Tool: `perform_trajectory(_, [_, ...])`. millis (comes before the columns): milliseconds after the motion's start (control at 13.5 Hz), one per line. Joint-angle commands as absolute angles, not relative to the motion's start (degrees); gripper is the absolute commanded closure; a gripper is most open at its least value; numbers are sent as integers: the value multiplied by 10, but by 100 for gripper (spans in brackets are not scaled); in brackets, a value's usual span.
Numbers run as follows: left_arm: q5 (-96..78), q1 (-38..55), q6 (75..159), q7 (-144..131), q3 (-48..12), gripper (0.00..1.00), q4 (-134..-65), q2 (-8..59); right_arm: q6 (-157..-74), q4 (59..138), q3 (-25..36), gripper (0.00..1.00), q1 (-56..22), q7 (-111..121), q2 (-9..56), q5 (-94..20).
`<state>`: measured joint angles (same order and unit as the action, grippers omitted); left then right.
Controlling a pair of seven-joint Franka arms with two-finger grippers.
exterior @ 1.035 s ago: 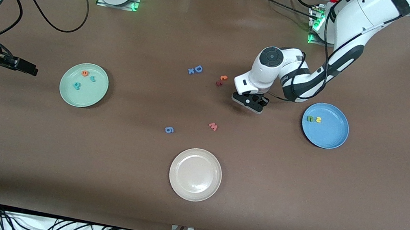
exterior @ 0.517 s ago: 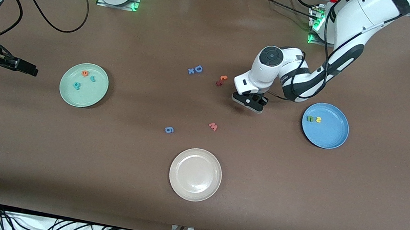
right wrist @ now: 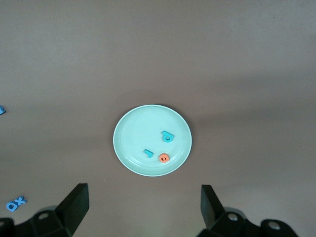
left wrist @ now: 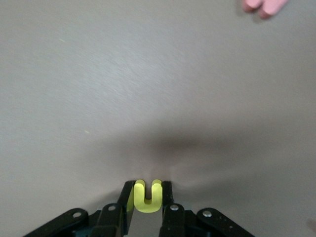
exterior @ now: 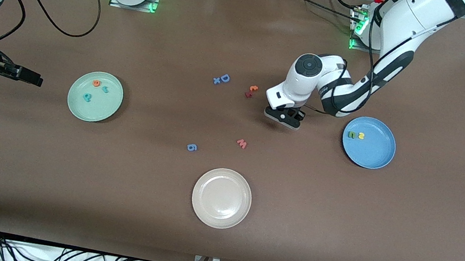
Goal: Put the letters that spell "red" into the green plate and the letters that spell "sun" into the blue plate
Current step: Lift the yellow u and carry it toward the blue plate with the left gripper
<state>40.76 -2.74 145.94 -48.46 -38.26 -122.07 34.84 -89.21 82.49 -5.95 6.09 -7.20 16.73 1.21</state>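
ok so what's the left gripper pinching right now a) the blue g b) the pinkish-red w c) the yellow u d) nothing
c: the left wrist view shows the left gripper shut on the yellow u, low over the table.

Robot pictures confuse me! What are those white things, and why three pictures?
They are two robot arms. One camera looks down at the brown table; one sits on each wrist. The left end effector has shut on a yellow u, low over the table between the orange and red letter pair and the blue plate, which already holds a green n and yellow s. The right end effector waits open, high above the green plate with r, e, d inside.
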Motion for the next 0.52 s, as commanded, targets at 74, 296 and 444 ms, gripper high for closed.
perform_trajectory(74, [346,-29,1360,-475,-391,79,-1145,340,-888,825,-67,0,69,-66,165,16])
perform_trajectory(296, [257,-34,1253,-386,-389,79,-1077,343,-888,825,-67,0,70,-65,165,16])
perform_trajectory(444, [226,-59,1164,-312,-388,79,-1041,342,-889,825,-67,0,70,-66,165,16])
